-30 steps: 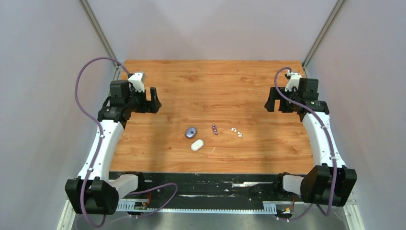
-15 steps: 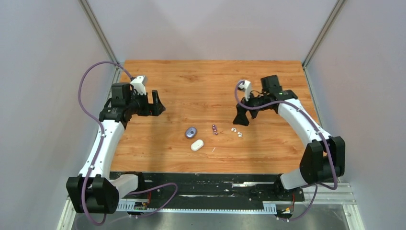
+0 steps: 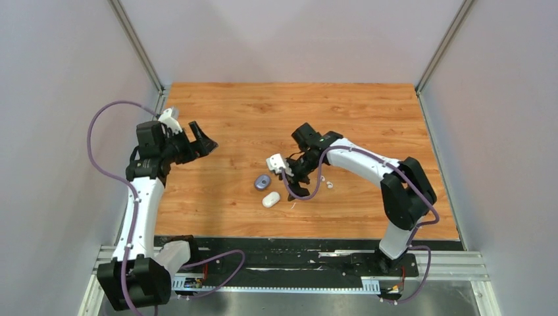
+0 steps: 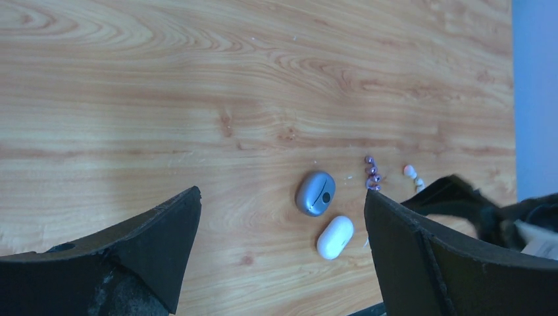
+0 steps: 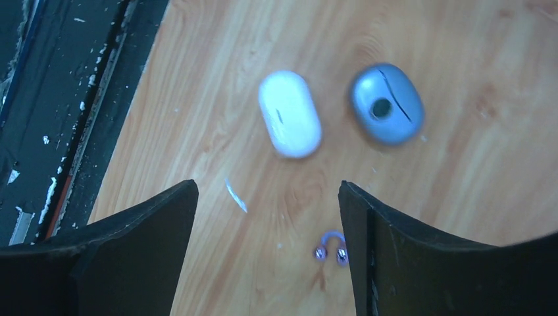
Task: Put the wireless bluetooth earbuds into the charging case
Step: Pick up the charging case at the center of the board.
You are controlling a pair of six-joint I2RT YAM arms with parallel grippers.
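While the left tool (image 3: 205,138) hangs over the left part of the bench (image 3: 296,108) with its jaws wide apart and nothing between them, the right tool (image 3: 297,175) reaches to the middle of the bench, over the spot where the small things lie, its jaws likewise apart and clamped on nothing. None of the earbuds sits in a case: all lie loose on the wood. From above, the two white buds (image 3: 322,178) rest side by side just to the right of the right tool, and the purple buds are hidden under it. The right wrist view shows the purple buds (image 5: 331,253) on the bench between the two black fingers, close to the inner edge of the right-hand one; they are blurred, and whether that finger touches them cannot be told. Beyond the fingertips in that view lie the white case (image 5: 290,113) and the grey-blue case (image 5: 385,103), near each other but apart, both looking closed, the grey-blue one bearing a dark round spot on top. A thin white sliver (image 5: 235,196) lies on the wood just beside the white case. In the left wrist view both cases show between the spread fingers, well away from them, with the purple and white buds in a small cluster further on.
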